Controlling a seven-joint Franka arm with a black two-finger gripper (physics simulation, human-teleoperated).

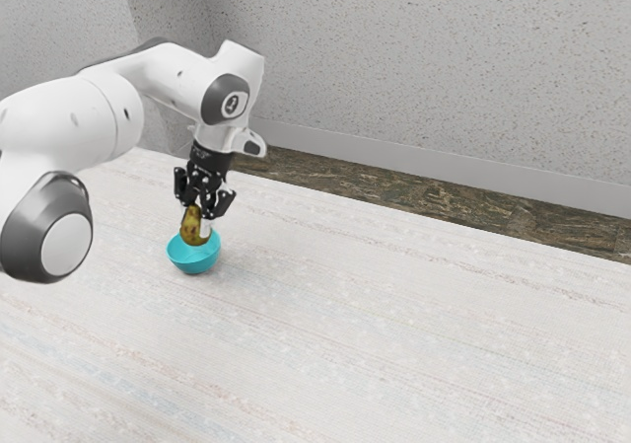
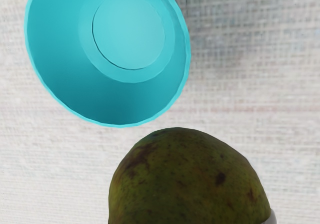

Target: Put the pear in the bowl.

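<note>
Exterior view: pear (image 1: 191,228) aloft at turquoise bowl (image 1: 193,259), carry step looks nearly done
Gripper (image 1: 196,228): jaws pinching pear
Turquoise bowl: upright on table (image 1: 394,334), nothing inside
Next move: likely centre pear over bowl, lower, release
Count: one pear, one bowl, one gripper, one arm (image 1: 175,76)

Observed speckled grey wall (image 1: 414,48), cornered toward the exterior view's left | noted plain pale skirting (image 1: 414,160) along its foot | found mottled dark-brown floor (image 1: 394,186) between skirting and counter (image 1: 394,344) | recorded whitish woven-look counter surface, faintly streaked pink and blue | rated light even
</note>
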